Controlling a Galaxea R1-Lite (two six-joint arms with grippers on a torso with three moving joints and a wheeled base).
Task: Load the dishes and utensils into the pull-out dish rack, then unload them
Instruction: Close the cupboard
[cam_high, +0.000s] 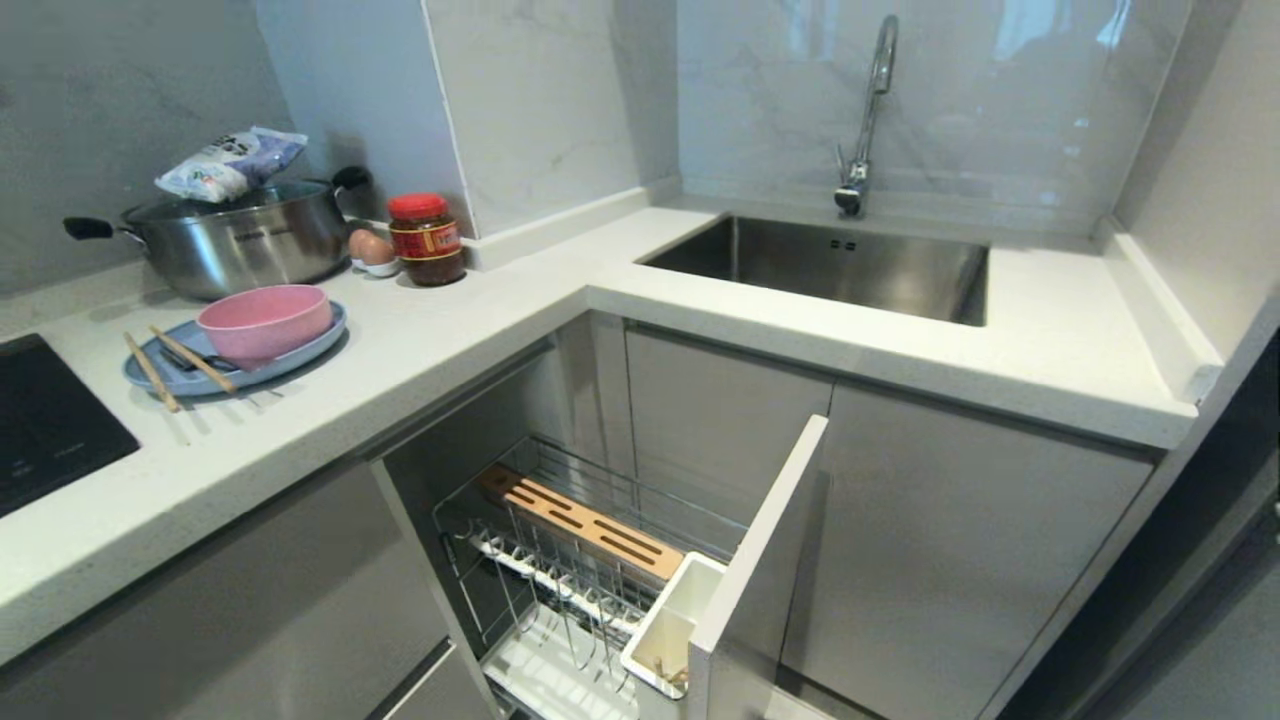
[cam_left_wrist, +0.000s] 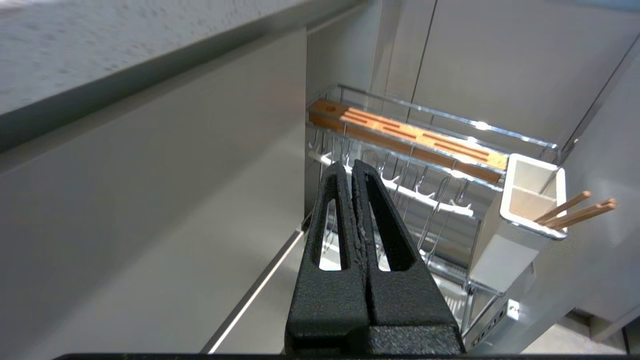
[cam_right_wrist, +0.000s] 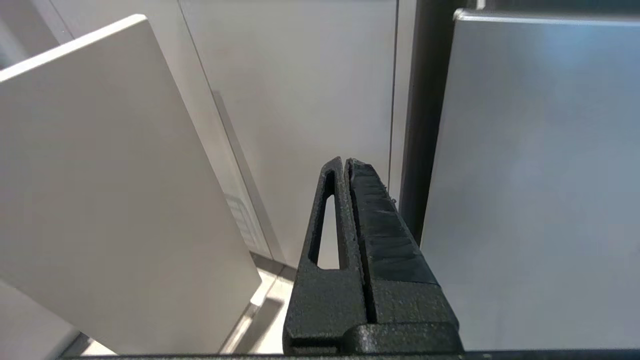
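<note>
Plainly the loading has hardly begun: the pull-out dish rack (cam_high: 590, 570) stands drawn out of the cabinet below the desk (cam_high: 420, 350), its prongs bare and its white front panel (cam_high: 755, 560) angled toward the camera, while the dishes sit up top. The light-blue plate (cam_high: 300, 355) lies on the desk left of the corner, with the pink bowl (cam_high: 264, 320) resting on it and a pair of chopsticks (cam_high: 175, 365) laid across its near rim; a dark slim item under the bowl may be the fork, I cannot tell. Some wooden sticks already stand in the rack's white utensil cup (cam_left_wrist: 520, 220) — so everything else is left to move, then unload. Around them: a steel sink (cam_high: 840, 265) with its tap, a pot (cam_high: 245, 240) carrying a bag, a red-lidded jar (cam_high: 425, 240), eggs (cam_high: 370, 247). The desk's overhang crowds the way down into the rack. Both arms hang low by the cabinet fronts, the left end effector (cam_left_wrist: 350, 167) closed and empty, the right end effector (cam_right_wrist: 345, 162) likewise
</note>
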